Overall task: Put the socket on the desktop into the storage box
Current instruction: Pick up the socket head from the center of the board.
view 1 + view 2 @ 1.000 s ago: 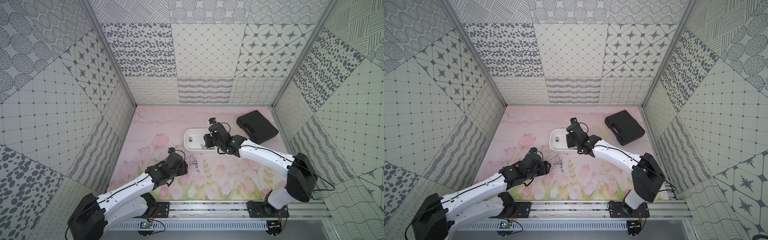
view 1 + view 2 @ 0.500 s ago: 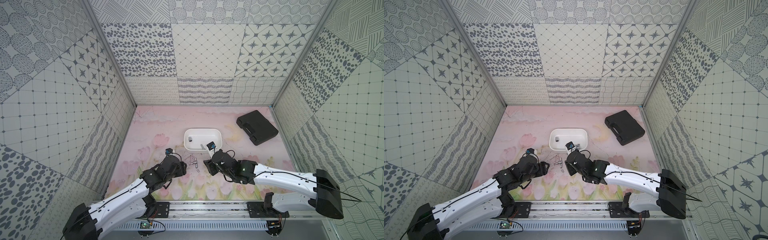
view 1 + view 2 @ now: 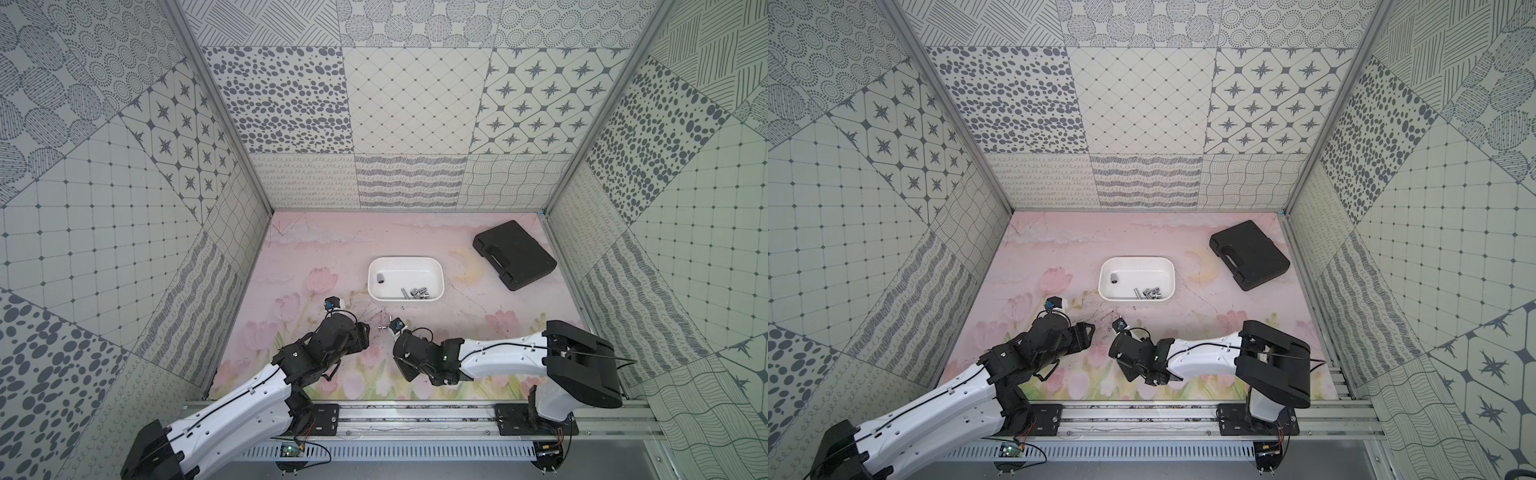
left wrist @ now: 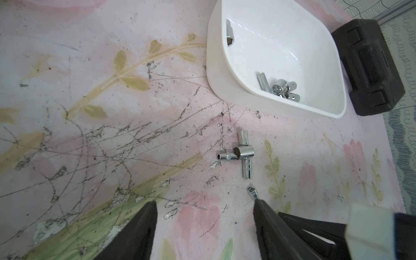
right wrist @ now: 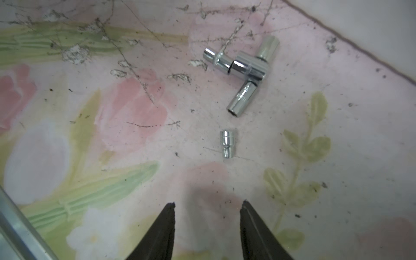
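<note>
Both arms were stretched low over the table [image 3: 316, 249], with the left claw [image 4: 204, 202] and right claw [image 5: 207, 202] open and empty. Several sockets [image 5: 227, 144] lay on the table near the right claw, outside the storage box [image 3: 415, 272] at frame centre in a top view.

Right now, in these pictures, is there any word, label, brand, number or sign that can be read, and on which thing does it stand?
No text can be read in any view.
storage box: plain white walls, no print.
black case: no label shows on its lid.
sockets on the desktop: size marks, if any, are too small or blurred to read.
</note>
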`<state>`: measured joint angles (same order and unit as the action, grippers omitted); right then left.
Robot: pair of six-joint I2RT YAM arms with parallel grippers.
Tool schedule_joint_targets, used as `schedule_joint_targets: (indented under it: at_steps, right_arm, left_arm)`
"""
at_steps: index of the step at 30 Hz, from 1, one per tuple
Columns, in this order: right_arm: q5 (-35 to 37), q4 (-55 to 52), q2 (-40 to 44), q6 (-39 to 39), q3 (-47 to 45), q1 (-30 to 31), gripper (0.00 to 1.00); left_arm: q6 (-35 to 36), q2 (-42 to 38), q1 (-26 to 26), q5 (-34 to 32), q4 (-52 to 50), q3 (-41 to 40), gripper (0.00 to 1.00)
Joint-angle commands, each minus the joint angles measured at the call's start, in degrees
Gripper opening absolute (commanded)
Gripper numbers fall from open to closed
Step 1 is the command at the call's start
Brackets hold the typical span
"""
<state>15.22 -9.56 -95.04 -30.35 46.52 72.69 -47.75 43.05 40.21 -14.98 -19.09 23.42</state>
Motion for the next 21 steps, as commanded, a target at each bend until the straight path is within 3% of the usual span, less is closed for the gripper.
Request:
schedule_joint_targets:
  at_steps: [1,7,21]
  right_arm:
    - [-0.7,4.2,-1.8,-2.6,1.6,0.1,0.49]
    - [3.6,3.4,-3.1,-3.0,1.1,-0.6,0.49]
    - [1.8,2.7,-9.0,-4.4,3.4,-3.3,0.26]
  left_arm:
    - [0.1,-0.4,0.0,-2.5,-1.3,-0.1,0.73]
    - [-0.2,-0.1,-0.1,-2.4,-1.3,-0.2,0.73]
    - [-0.2,0.0,0.0,-2.3,-1.2,-0.3,0.73]
